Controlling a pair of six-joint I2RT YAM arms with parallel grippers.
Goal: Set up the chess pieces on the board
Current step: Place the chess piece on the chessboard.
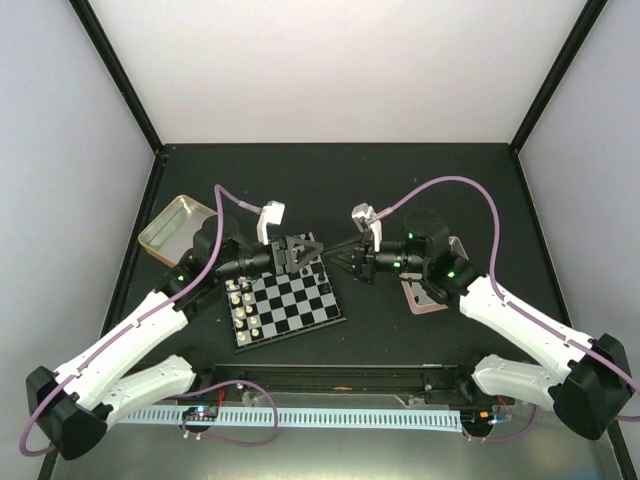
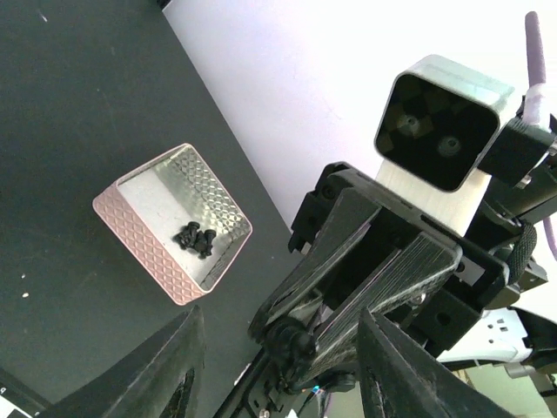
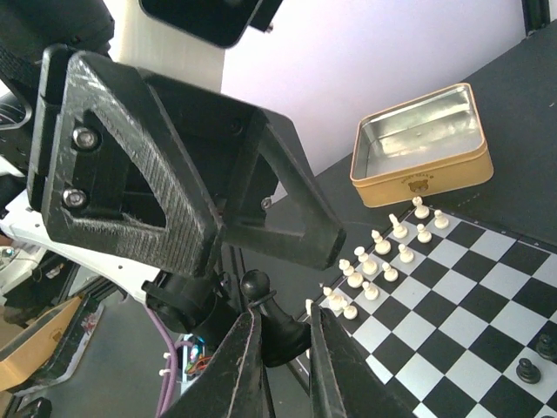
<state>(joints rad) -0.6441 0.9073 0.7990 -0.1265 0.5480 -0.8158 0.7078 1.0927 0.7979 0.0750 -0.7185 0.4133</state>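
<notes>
Above the board (image 1: 300,300), the right tool (image 3: 280,315) pinches a black piece (image 3: 259,298) while the left tool (image 2: 280,329) faces it, jaws apart.

Gold tin (image 3: 422,181) — pink-rimmed tin (image 2: 139,241)

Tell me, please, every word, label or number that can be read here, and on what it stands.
Gold tin: a small dark mark on its side wall, too blurred to read.
Board and pink tin: no writing shows on either.
</notes>
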